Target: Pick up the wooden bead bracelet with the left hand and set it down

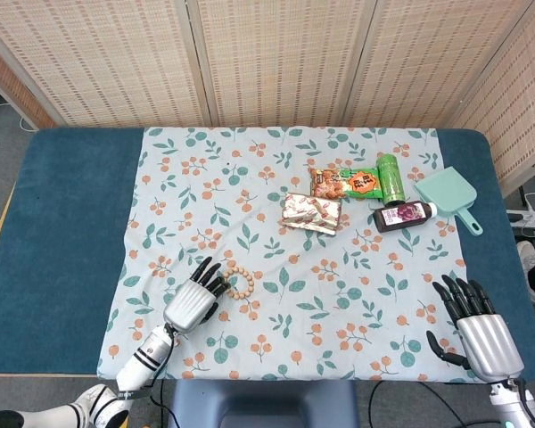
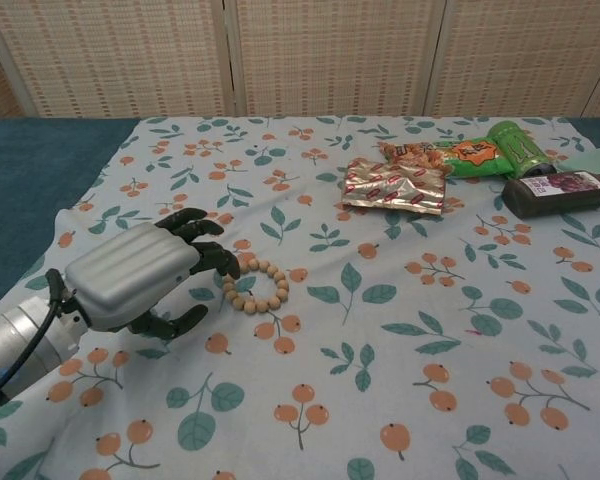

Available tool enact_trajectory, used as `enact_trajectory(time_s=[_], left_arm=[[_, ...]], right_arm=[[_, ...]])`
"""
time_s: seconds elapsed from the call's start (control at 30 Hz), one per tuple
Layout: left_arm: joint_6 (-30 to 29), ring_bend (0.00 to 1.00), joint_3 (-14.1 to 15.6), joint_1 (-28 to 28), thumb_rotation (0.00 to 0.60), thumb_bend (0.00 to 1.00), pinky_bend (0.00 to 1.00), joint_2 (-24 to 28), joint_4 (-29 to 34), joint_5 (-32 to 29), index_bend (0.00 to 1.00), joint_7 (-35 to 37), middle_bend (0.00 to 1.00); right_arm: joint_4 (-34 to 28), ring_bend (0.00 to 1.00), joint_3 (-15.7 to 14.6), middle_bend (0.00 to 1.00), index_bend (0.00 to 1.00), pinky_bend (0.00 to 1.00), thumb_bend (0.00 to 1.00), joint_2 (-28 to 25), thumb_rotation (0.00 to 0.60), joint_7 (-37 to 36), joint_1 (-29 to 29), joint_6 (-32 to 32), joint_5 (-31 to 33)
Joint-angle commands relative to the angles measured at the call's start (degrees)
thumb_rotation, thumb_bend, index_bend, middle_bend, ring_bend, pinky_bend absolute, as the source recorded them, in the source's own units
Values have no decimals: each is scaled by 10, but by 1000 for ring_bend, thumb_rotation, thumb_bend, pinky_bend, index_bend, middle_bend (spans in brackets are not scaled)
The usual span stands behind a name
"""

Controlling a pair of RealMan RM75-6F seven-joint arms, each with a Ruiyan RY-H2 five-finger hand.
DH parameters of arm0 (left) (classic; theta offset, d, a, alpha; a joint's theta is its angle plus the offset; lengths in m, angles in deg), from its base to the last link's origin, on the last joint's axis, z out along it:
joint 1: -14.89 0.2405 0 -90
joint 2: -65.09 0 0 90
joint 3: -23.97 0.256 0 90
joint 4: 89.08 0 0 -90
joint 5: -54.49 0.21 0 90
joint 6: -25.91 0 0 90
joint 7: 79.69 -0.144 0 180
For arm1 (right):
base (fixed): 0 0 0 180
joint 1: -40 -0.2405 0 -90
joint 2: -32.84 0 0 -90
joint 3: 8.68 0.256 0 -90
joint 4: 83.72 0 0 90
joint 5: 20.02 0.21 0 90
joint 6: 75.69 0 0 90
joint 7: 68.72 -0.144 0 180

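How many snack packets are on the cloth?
2. An orange snack packet lies beside the green bottle; a silver-and-red snack packet lies just in front of the orange one, overlapping its edge. None seems hidden.

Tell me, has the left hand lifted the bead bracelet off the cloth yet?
No, the wooden bead bracelet lies flat on the floral cloth, with the left hand beside it, fingers apart.
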Motion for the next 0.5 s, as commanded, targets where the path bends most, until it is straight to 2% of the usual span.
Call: enact_trajectory(time_s=[0.03, 0.3, 0.5], left_arm=[[5, 105, 1, -11, 600, 465, 16, -15, -19, -1, 299, -14, 309], [12, 119, 4, -32, 600, 467, 16, -49, -62, -2, 340, -30, 339], [16, 154, 8, -39, 600, 470, 16, -67, -99, -8, 395, -54, 410]], right_arm=[[-2, 0, 2, 0, 0, 0, 368, -1, 279, -2, 1, 3, 1], [-5, 0, 8, 0, 0, 0, 368, -5, 278, -5, 5, 12, 0], [-6, 0, 12, 0, 0, 0, 367, -8, 277, -10, 8, 15, -4]])
